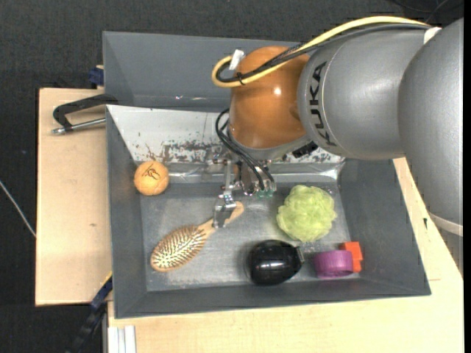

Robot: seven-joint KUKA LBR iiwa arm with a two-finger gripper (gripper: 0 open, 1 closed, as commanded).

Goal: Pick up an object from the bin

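Camera view's got the gripper (pixel 227 209) down on the brush's (pixel 179 247) handle end, can't tell if it's clamped or loose.

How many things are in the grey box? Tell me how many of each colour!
Orange ball: 1
Tan hairbrush, its handle by the pincer: 1
Green fluffy thing: 1
Black rounded thing: 1
Purple roll: 1
Orange block: 1
Total: 6
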